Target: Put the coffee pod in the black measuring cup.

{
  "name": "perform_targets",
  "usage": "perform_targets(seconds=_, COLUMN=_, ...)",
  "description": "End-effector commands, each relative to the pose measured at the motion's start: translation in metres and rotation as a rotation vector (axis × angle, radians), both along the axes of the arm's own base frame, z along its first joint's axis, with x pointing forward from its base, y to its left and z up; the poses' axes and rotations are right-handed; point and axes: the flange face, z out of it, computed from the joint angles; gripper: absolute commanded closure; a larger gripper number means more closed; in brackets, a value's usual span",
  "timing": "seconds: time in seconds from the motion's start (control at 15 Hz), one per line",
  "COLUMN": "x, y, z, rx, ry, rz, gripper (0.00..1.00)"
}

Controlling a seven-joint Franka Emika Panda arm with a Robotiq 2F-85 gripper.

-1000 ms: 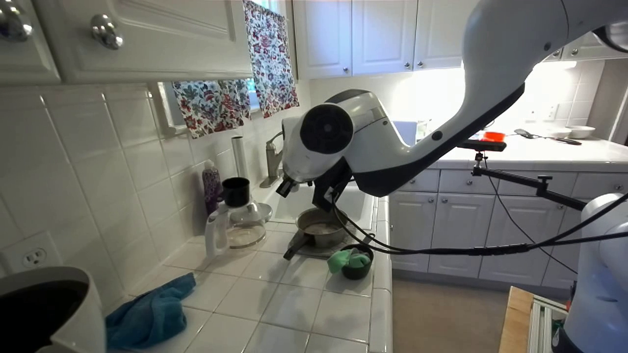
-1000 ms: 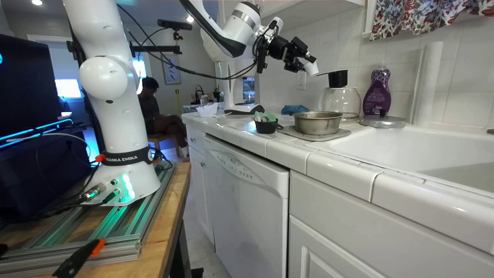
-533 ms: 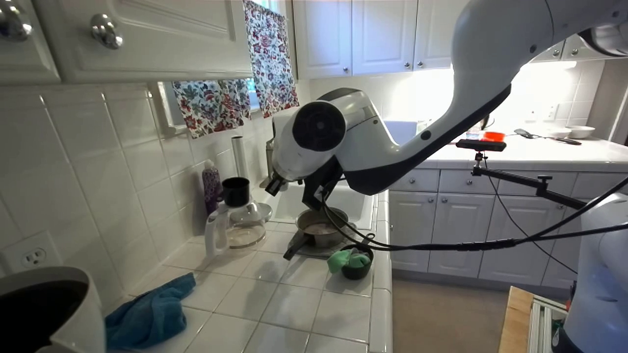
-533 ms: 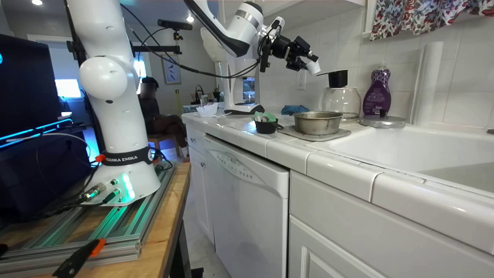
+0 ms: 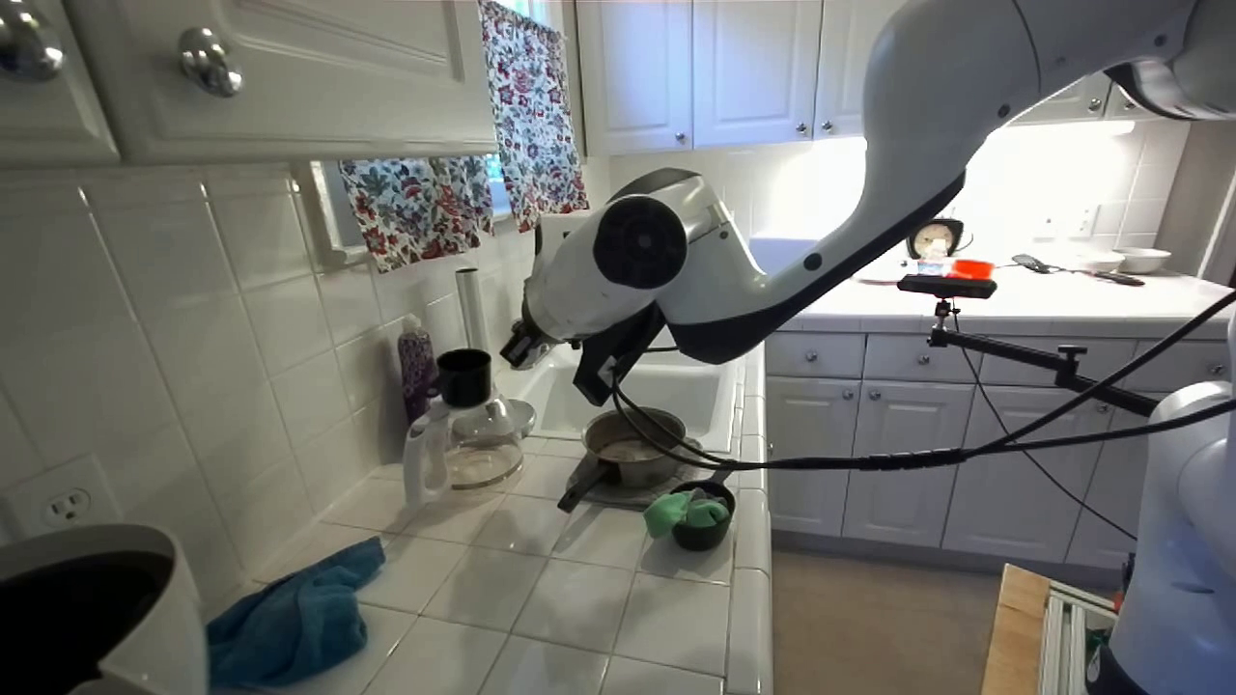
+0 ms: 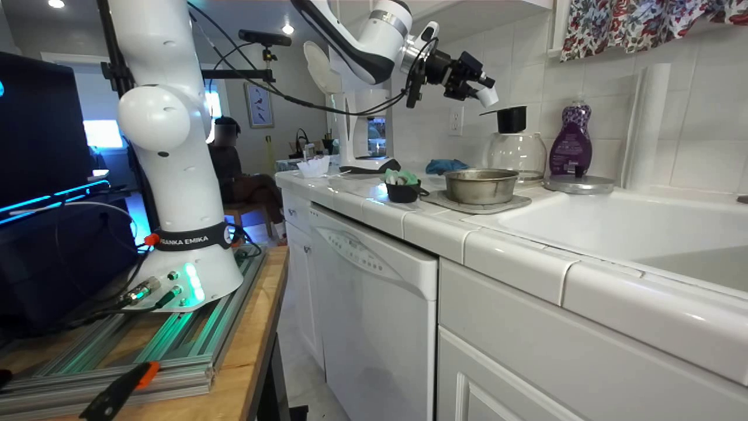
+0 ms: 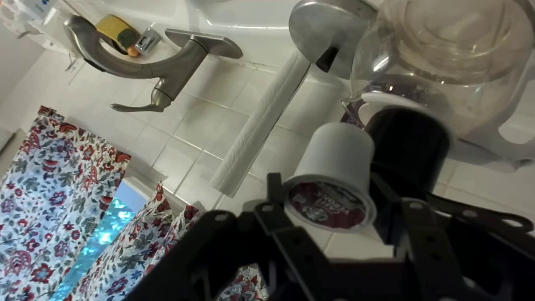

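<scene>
A: Biggest first, go.

B: White tiled counter (image 5: 570, 598): back edge against the wall (image 5: 164, 338), front edge opposite. Robot arm (image 5: 927, 116) reaches in over the front edge.

A: Mid-size?

B: White sink (image 6: 619, 225), set between front and back edges. Grey mat (image 6: 441, 199) beside it, nearer the front edge, saucepan (image 6: 482, 188) sitting on it. Blue cloth (image 5: 299, 618), crumpled, near the back edge. Glass carafe (image 6: 517, 155), also near the back edge.

A: Smaller?

B: Gripper (image 7: 326, 196), in the air near the back edge. Small black pot (image 5: 703, 541) right by the front edge, green item (image 5: 666, 514) in it.

A: Task stuff, quick.

B: Black measuring cup (image 6: 512, 120) stands upright on top of the carafe. Coffee pod (image 7: 339, 154): white, red label on its lid, tilted. Jaws pinch it from two sides.

A: Where exactly?

B: Airborne near the back edge, close to the cup's rim, outside it. Touching or apart, can't tell.
</scene>
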Motion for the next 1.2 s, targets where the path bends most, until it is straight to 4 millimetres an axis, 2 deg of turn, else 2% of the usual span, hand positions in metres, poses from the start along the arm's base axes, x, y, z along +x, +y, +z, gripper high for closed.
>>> perform_targets(seconds=0.0, x=0.009, y=-0.007, z=0.005, rx=0.067, ry=-0.072, rz=0.008, gripper=0.74)
perform_targets(seconds=0.47, x=0.031, y=-0.015, z=0.008, rx=0.180, ry=-0.146, rz=0.029, gripper=0.74)
perform_targets(seconds=1.13, x=0.072, y=-0.011, z=0.002, rx=0.232, ry=-0.108, rz=0.143, gripper=0.74)
